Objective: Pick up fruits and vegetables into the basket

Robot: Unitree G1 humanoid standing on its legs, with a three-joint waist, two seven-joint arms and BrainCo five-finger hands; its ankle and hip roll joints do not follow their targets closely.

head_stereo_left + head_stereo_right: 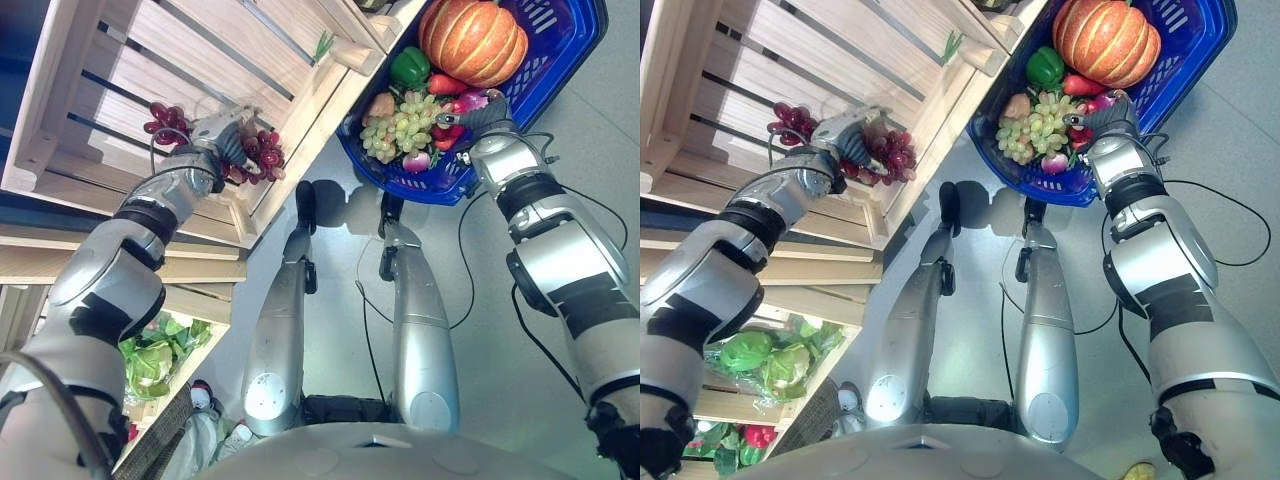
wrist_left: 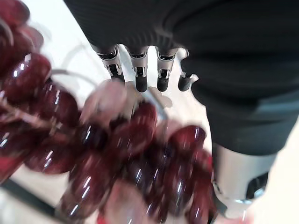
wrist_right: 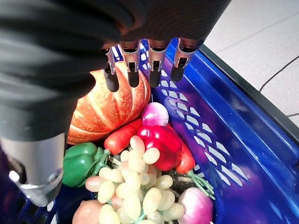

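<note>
Left hand (image 1: 222, 135) has its fingers open at the red grapes (image 1: 258, 155) by the wooden crate (image 1: 150, 70); right hand (image 1: 478, 112) grips the blue basket (image 1: 560, 55). I'd carry them across slowly, keeping the loose bunch from snagging on the rim

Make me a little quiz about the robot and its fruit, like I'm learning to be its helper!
1. True or false: the left hand is curled round a bunch of red grapes.
2. Which is the biggest thing in the blue basket? A) a watermelon B) the orange pumpkin C) a pineapple
3. Fill in: the grapes already in the basket are ____ in colour.

Key: 1 false; 2 B; 3 green.
</note>
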